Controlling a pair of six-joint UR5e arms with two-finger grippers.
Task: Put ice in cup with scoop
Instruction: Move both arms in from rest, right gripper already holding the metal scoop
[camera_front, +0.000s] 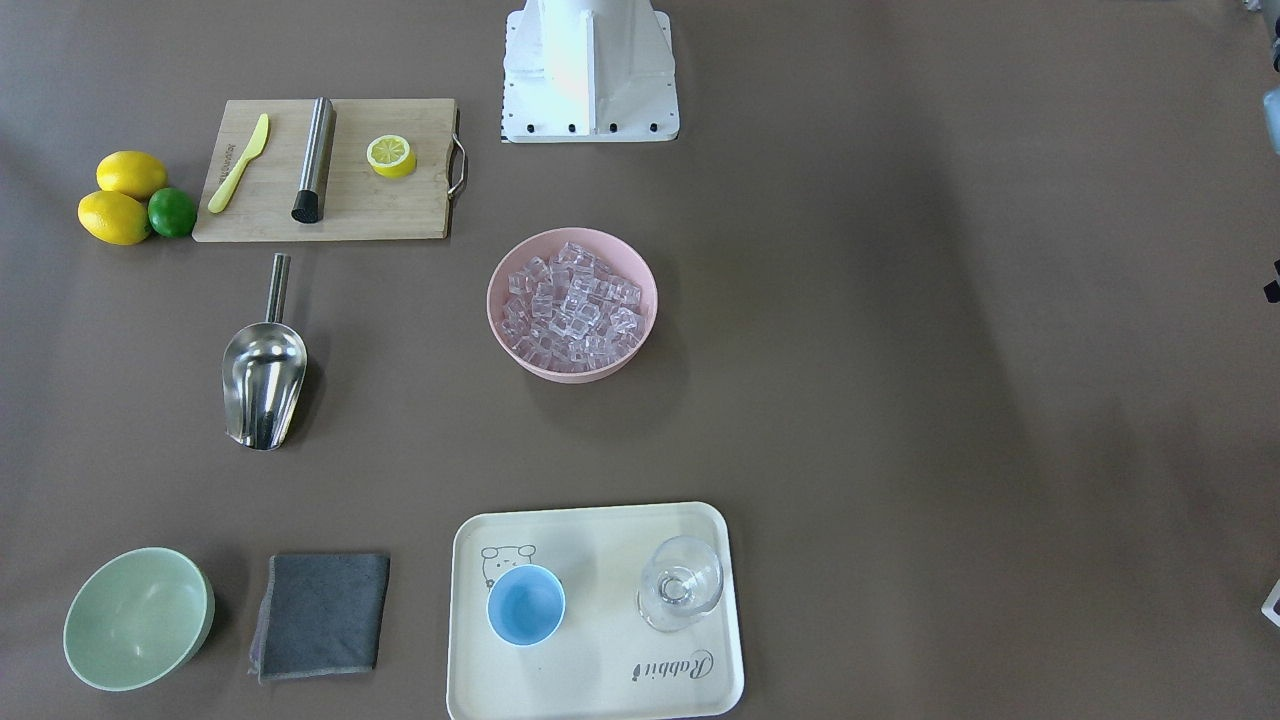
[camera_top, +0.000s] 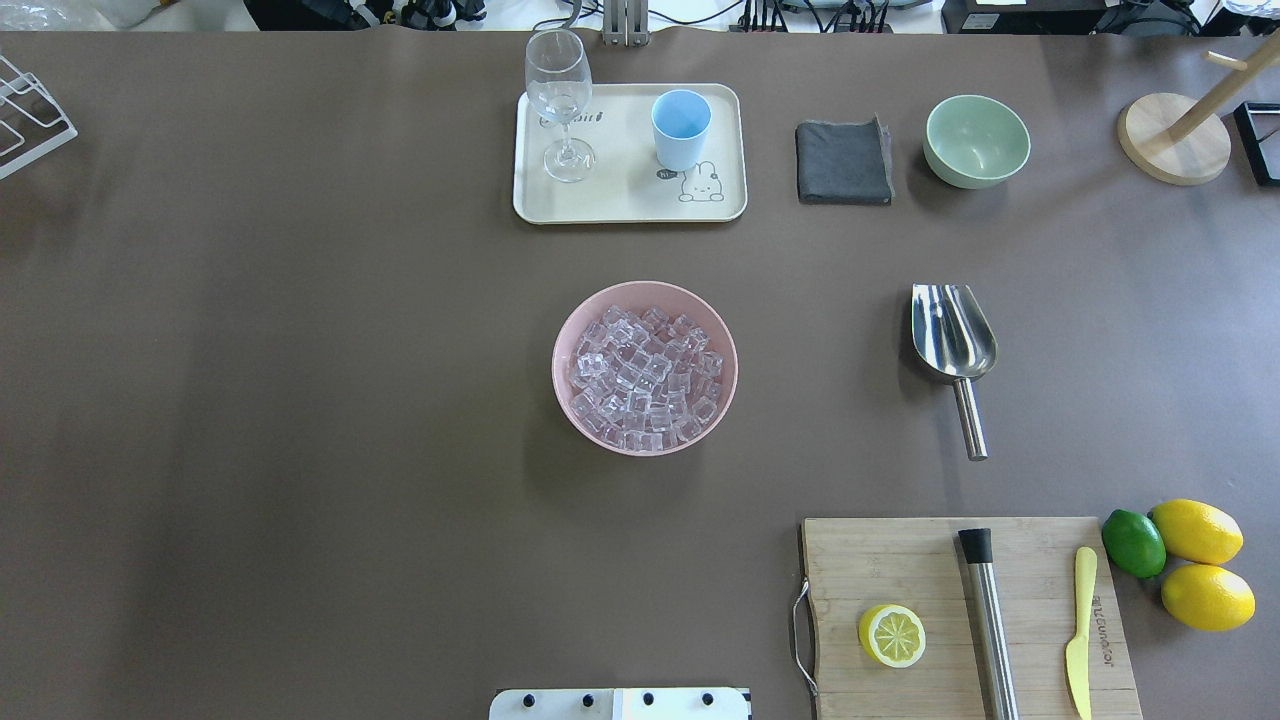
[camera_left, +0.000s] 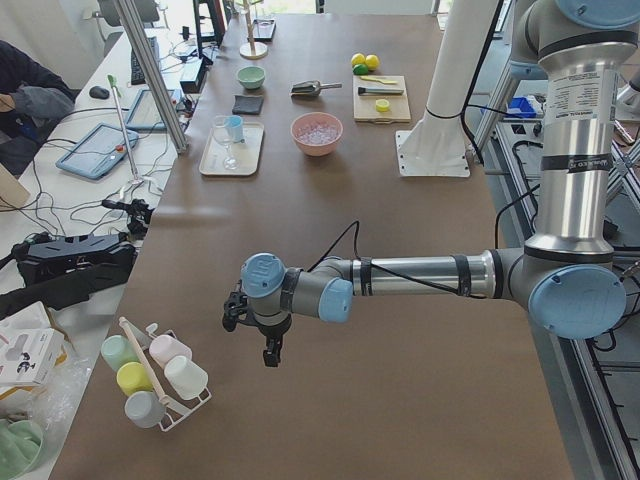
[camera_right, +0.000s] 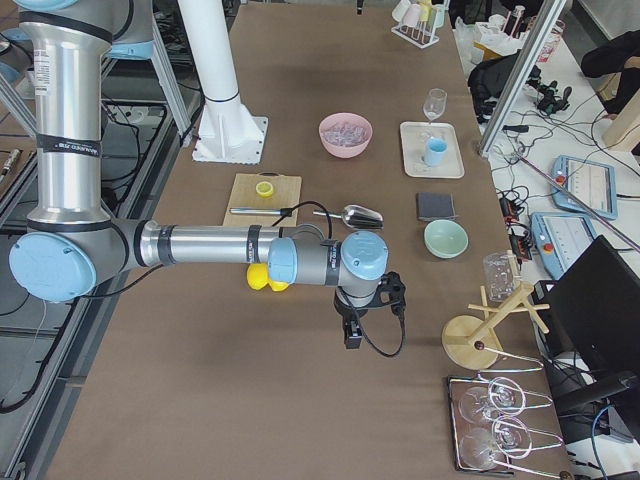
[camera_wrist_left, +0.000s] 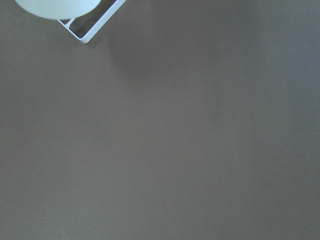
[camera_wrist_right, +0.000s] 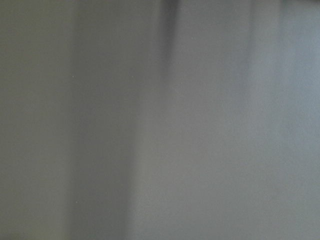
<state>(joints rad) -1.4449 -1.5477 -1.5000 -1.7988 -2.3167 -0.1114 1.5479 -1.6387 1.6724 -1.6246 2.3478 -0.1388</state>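
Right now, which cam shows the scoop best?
Exterior front-facing: the scoop lies unobstructed, trough and handle both clear. Overhead exterior shows it whole too, slightly smaller. Side views show it tiny. Wrist cameras miss it.

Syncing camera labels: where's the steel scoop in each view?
Front-facing: scoop left of centre, below cutting board.
Overhead: scoop right of centre.
Exterior left: far end, top centre.
Exterior right: centre, right of cutting board.
Left wrist: not in it.
Right wrist: not in it.
Landmark: pink bowl holding the ice.

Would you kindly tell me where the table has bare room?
Bare: the brown table's robot-left half, plus the strip between pink bowl of ice cubes and cream tray. Crowded: robot-right side, with steel scoop, wooden cutting board, lemons, grey cloth, green bowl.
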